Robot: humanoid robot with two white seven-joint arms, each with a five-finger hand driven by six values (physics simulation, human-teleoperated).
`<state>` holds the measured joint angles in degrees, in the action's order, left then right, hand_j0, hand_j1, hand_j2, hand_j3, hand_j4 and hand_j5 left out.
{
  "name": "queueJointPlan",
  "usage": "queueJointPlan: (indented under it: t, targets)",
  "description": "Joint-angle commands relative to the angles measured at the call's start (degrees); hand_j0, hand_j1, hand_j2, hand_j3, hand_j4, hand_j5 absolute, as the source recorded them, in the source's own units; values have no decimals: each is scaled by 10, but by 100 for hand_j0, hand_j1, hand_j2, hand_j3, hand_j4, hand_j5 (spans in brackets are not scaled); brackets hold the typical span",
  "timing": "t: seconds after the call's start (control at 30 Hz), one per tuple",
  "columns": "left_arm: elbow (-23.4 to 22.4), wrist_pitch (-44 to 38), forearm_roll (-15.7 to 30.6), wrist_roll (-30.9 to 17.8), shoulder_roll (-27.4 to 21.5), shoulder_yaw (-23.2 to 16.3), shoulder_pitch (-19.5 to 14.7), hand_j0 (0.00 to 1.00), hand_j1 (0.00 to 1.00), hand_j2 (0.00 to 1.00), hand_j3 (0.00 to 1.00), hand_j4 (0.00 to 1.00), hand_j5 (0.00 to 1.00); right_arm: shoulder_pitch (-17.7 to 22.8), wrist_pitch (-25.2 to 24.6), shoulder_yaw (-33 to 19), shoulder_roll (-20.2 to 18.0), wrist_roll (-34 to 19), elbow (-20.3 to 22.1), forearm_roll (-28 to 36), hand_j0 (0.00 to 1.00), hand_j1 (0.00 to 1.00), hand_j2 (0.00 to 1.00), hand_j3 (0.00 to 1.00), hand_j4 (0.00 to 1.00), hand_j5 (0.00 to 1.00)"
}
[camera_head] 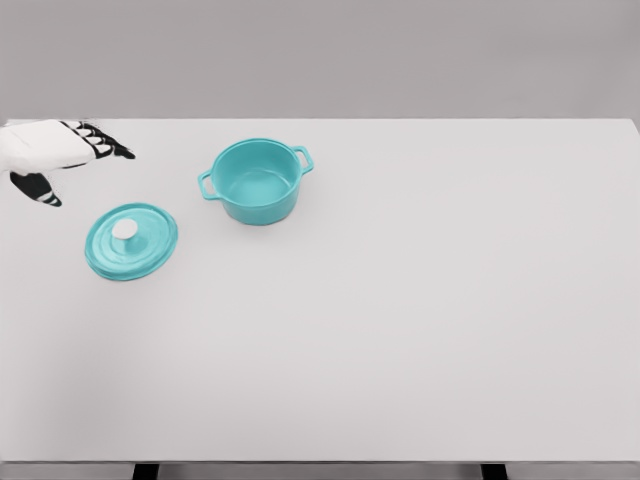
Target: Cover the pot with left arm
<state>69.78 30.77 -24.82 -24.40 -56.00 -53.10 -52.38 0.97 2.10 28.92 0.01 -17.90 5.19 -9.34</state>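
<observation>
Left hand spread above the table's far-left area, lid flat beside the uncovered pot.

The left hand (60, 155) enters at the table's (420, 330) left edge near the far corner, its dark-tipped fingers (108, 145) extended toward the right and the thumb apart below them, holding nothing. Just in front of it, near the left edge, the teal lid (131, 241) lies flat, white knob (125, 230) facing up, apart from the hand. To the lid's right and a little farther back stands the teal pot (257, 181), upright and open-topped; its two handles line up on an axis running from the near left to the far right. Lid and pot are close but not touching, with only bare tabletop between them.
</observation>
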Motion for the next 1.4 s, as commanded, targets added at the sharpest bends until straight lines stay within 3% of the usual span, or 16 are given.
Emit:
queueJointPlan:
  t: [0.0,0.07,0.17,0.7,0.97,1.27,1.37]
  targets:
    - [-9,6,7,0,-10,-35,0,100,100,100,100,100,100,0,0,1,0,0,0,0,100,100,100,100,100,100]
    - [-11,5,98,-6,-11,-48,-7,100,100,100,100,100,100,0,0,0,0,0,0,0,100,100,100,100,100,100]
    - [-12,-27,202,-106,-9,-53,-10,100,100,100,100,100,100,0,0,1,0,0,0,0,100,100,100,100,100,100]
    - [-10,-67,203,-106,32,-57,-2,100,100,100,100,100,100,0,0,0,0,0,0,0,100,100,100,100,100,100]
    - [-9,-66,203,-106,33,-65,6,84,84,84,84,84,84,0,0,0,0,1,0,0,100,100,100,100,100,100]
    - [-10,-66,203,-106,32,-70,7,82,82,82,82,82,82,0,0,0,0,0,0,0,100,100,100,100,100,100]
    - [-10,-66,203,-106,32,-71,11,77,77,77,77,77,77,0,0,0,0,0,0,0,100,100,100,100,100,100]
